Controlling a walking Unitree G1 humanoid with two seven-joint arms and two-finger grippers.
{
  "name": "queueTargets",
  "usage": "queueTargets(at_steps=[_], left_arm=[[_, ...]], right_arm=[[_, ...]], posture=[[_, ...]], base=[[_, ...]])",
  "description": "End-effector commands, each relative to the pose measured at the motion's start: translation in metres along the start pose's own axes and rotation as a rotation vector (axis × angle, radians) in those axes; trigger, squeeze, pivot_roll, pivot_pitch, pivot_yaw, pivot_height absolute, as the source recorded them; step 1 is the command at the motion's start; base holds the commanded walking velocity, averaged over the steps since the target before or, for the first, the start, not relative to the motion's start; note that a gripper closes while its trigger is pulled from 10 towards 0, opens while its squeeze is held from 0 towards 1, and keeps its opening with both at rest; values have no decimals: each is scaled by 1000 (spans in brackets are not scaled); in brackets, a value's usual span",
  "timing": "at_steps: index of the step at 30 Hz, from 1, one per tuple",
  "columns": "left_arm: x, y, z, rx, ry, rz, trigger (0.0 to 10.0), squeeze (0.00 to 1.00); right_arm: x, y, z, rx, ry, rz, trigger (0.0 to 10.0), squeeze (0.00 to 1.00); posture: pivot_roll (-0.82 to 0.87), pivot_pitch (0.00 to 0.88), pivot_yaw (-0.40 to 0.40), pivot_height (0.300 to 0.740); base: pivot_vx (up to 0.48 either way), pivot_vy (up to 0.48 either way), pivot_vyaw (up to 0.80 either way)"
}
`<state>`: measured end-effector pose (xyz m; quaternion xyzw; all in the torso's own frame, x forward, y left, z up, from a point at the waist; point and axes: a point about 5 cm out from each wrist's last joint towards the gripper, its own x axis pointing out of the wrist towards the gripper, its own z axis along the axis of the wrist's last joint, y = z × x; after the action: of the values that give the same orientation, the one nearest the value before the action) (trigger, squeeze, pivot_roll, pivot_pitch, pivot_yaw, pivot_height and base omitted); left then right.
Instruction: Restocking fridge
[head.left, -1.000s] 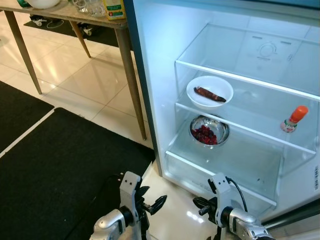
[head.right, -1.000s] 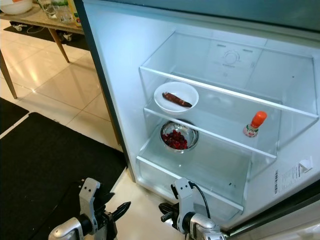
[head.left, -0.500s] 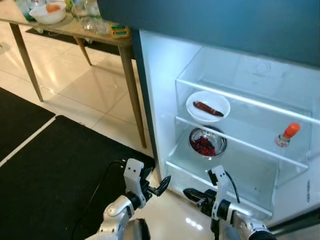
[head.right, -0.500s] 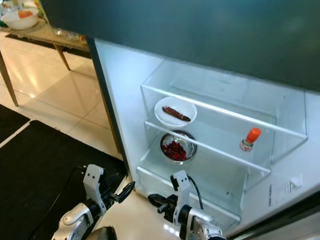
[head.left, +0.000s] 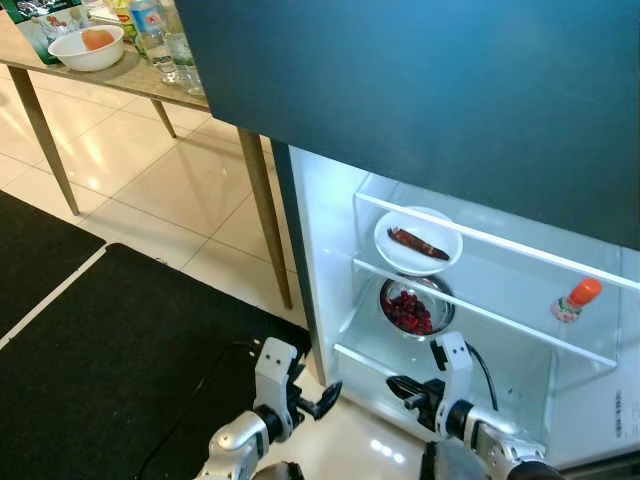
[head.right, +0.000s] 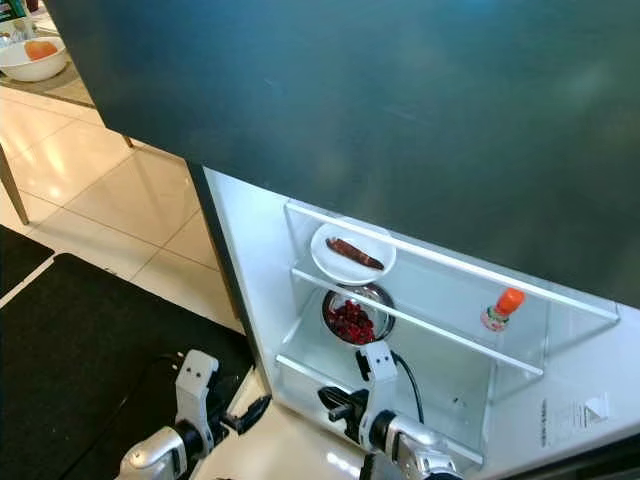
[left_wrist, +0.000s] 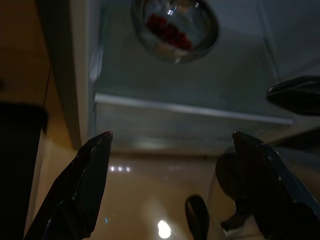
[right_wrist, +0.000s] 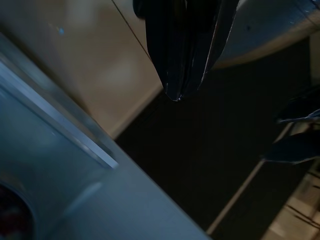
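Far left I see a wooden bench (head.left: 130, 75) on slim legs, carrying a white bowl (head.left: 90, 48) with something orange in it, plus bottles and a green packet whose print I cannot read. Tiled floor (head.left: 150, 190) runs under it, and a black mat (head.left: 110, 350) lies in front of me, its edge reaching close to the fridge's corner.

My left end effector (head.left: 322, 398) hangs low over the tile just beside the fridge's left wall, fingers spread wide apart with nothing between them; its wrist view looks past the lower shelf lip toward the steel bowl.

The fridge (head.left: 330, 250) stands open below a dark teal front panel (head.left: 420, 90) that overhangs the cavity. On the middle glass shelf (head.left: 480, 243) near the left wall sits a white plate (head.left: 418, 240) with a dark reddish strip of food. Below it, on the next shelf, is a steel bowl (head.left: 416, 306) of red berries. There is open room to the right of both.

My right end effector (head.left: 400, 386) sits just in front of the bottom shelf's edge, fingers pressed together, holding nothing.

Further right on the middle shelf stands a small bottle with an orange cap (head.left: 575, 300), well apart from the dishes; its label is too small to read. A sticker (head.right: 578, 412) on the right wall is also illegible.
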<state>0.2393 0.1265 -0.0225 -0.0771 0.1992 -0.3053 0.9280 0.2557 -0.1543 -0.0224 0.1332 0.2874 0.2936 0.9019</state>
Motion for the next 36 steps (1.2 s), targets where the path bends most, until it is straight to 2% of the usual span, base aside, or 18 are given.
queueTargets(at_steps=[1, 11, 15, 19, 21, 25, 26, 30, 33, 36], left_arm=[[-6, -1, -13, -24, 51, 12, 10000, 0], [-24, 8, -37, -74, 153, 91, 10000, 0], [-31, 10, -47, -95, 190, 130, 10000, 0], [-38, 11, -55, -127, 221, 166, 10000, 0], [-49, 12, -68, -158, 275, 208, 10000, 0], [-57, 13, -76, -191, 303, 245, 10000, 0], [-66, 14, -85, -226, 332, 285, 10000, 0], [-82, 14, -101, -290, 393, 362, 10000, 0], [-92, 14, -109, -332, 419, 420, 10000, 0], [-96, 14, -112, -346, 431, 440, 10000, 0]], right_arm=[[-6, -3, -16, 10, 65, -40, 10000, 0], [-17, -11, -29, 69, 88, -83, 10000, 0], [-22, -17, -34, 61, 131, -154, 10000, 0], [-25, -21, -38, 58, 159, -215, 10000, 0], [-28, -22, -40, 90, 147, -216, 10000, 0], [-29, -21, -41, 130, 122, -192, 10000, 0], [-30, -20, -45, 141, 130, -177, 10000, 0], [-34, -20, -54, 162, 159, -208, 10000, 0], [-37, -20, -61, 174, 181, -228, 10000, 0], [-38, -19, -63, 178, 188, -229, 10000, 0]], posture=[[-55, 80, 23, 631], [-55, 73, 19, 676], [-54, 73, 17, 694], [-56, 71, 16, 694], [-58, 68, 16, 694], [-58, 68, 16, 699], [-60, 61, 11, 709], [-59, 45, 7, 734], [-58, 36, 5, 740], [-56, 30, 3, 740]], base=[[0, 0, 0], [0, 0, 0], [0, 0, 0], [0, 0, 0], [0, 0, 0], [0, 0, 0], [0, 0, 0], [0, 0, 0], [0, 0, 0], [0, 0, 0]])
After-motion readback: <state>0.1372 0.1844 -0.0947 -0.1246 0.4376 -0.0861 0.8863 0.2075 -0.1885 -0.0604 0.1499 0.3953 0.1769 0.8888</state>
